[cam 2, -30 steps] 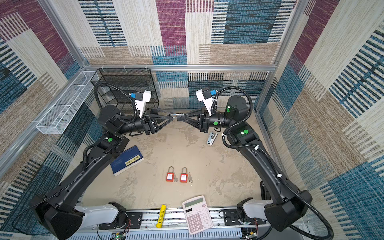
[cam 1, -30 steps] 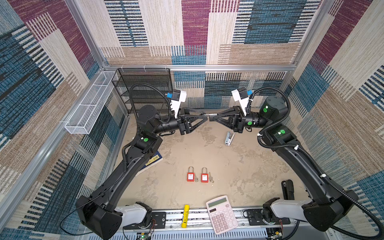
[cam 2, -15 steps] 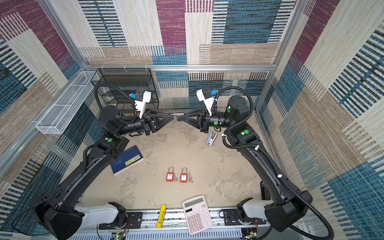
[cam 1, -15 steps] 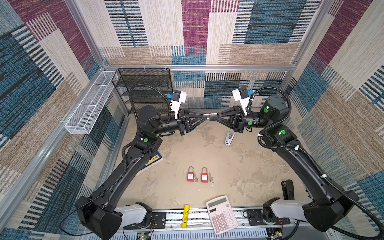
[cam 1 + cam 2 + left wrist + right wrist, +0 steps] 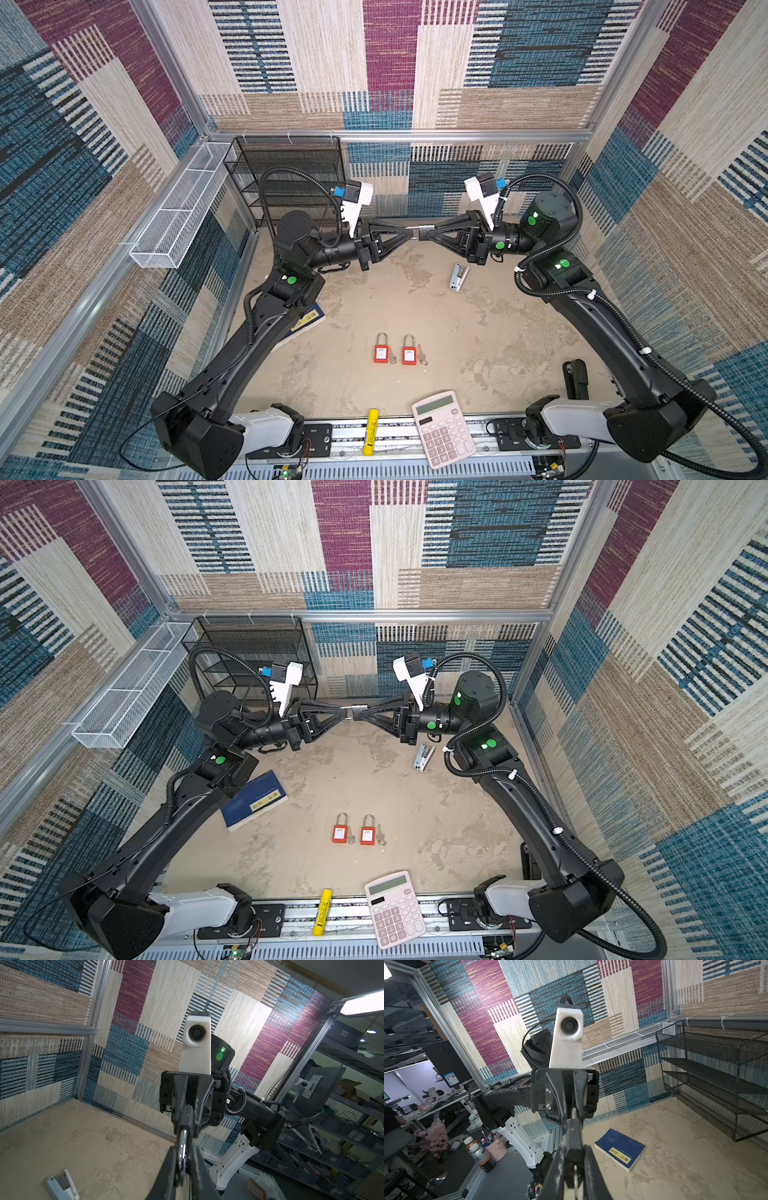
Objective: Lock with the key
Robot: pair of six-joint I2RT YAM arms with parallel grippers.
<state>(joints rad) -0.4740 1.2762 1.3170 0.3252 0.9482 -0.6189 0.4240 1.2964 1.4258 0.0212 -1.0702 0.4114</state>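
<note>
Nearest me, two red padlocks (image 5: 381,353) lie on the bench (image 5: 478,324), keys (image 5: 422,355) beside them. Farther back, in the air, the right tool (image 5: 420,232) clamps the body of a black padlock (image 5: 188,1118); the left tool (image 5: 411,237) pinches its silver shackle (image 5: 182,1147). I see no key in it, so locking looks yet to come.

Robotics laboratory test cell. Evidence: two black robot arms (image 5: 266,332) are mounted on a slotted rail (image 5: 345,432) at the lower edge of both top views. They sit inside an aluminium frame (image 5: 399,135) lined with patterned panels (image 5: 324,62). Red padlocks (image 5: 395,351) are laid out mid-floor. Outside the frame, a monitor (image 5: 451,1078) shows at the left of the right wrist view. Crate shelving (image 5: 353,1134) shows at the right of the left wrist view.
</note>
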